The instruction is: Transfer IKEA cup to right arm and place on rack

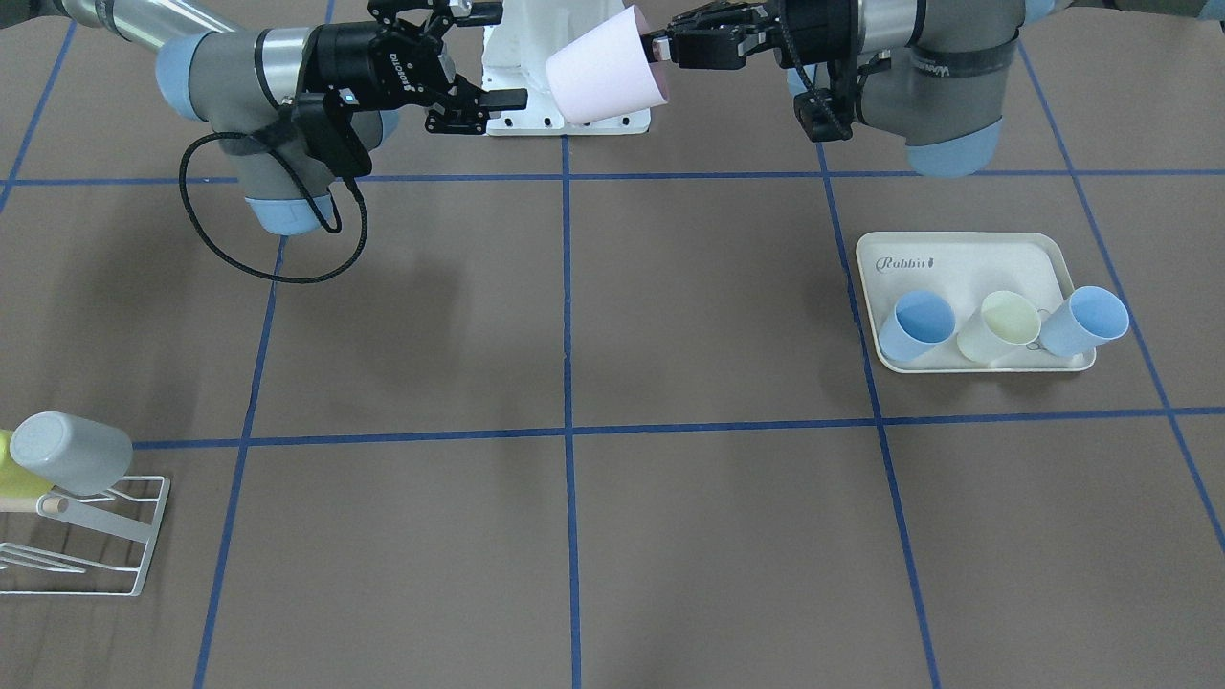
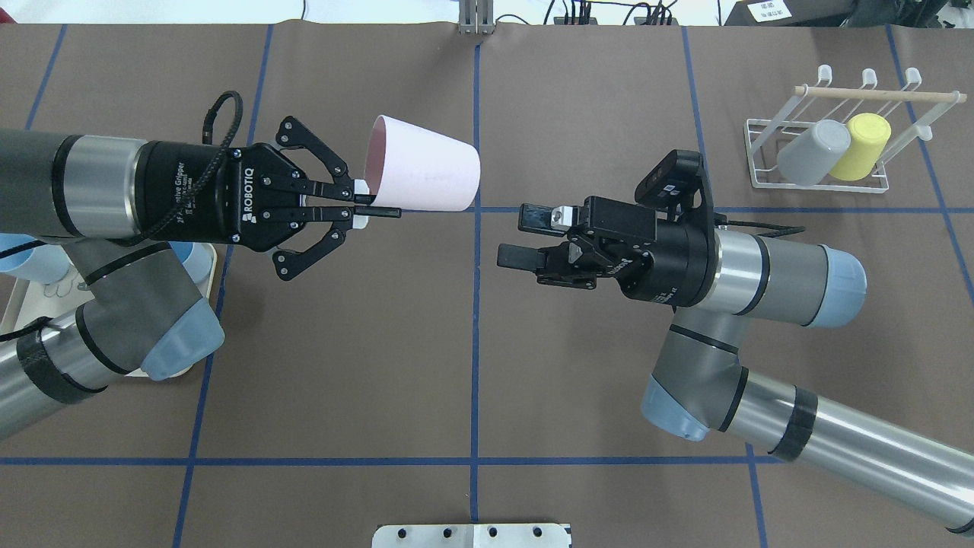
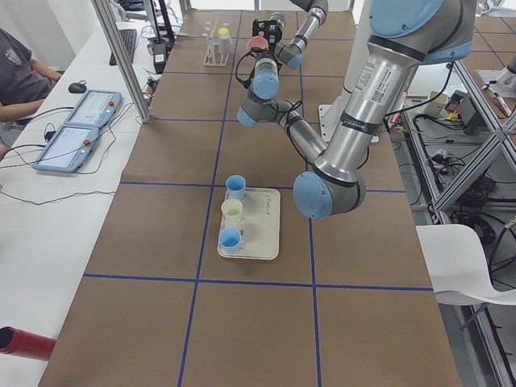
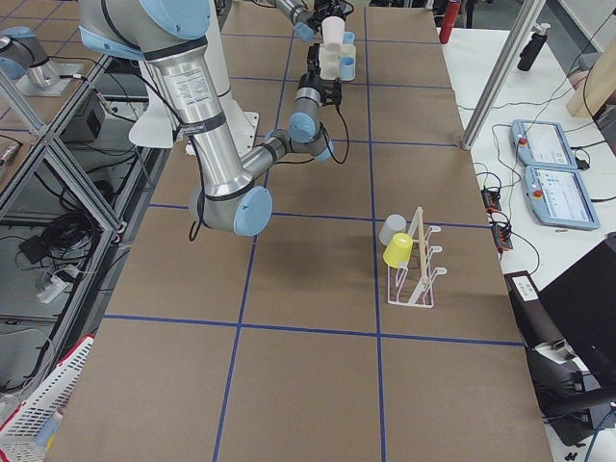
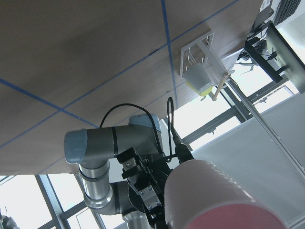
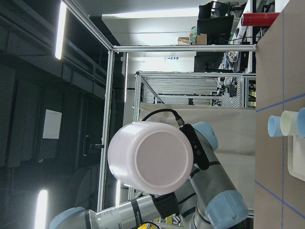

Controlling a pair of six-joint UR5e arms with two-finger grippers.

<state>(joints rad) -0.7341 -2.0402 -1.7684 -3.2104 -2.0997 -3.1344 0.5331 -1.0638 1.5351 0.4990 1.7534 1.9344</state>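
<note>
A: What has the left claw (image 2: 365, 207) got?

B: Its fingers are drawn tight onto the rim of the pink cup (image 2: 426, 171), pinching the wall there. The cup hangs clear of the table on its side. Its mouth is at the claw and its base points straight away from it.

A: And the right claw (image 2: 525, 237)?

B: It sits straight out from the left claw, past the cup's base and facing it. Its fingers are spread wide and nothing is between them. The fingertips stop just short of the base and a little to one side. The overhead view shows a small gap, so there is no contact.

A: Where is the rack?

B: The white wire rack (image 2: 761, 152) is farther out the same way, beyond the right claw and back past its wrist. It stands toward the table edge away from the robot, well apart from both claws. A grey cup (image 2: 813, 151) and a yellow cup (image 2: 860, 144) lie slanted side by side on its prongs, below the wooden dowel (image 2: 875, 93).

A: Anything behind the left claw?

B: The cream tray (image 1: 957, 254) is well back from it, down on the table near that arm's elbow. It carries a blue cup (image 1: 917, 323), a cream cup (image 1: 1000, 325) and a second blue cup (image 1: 1084, 321) in a row.
</note>
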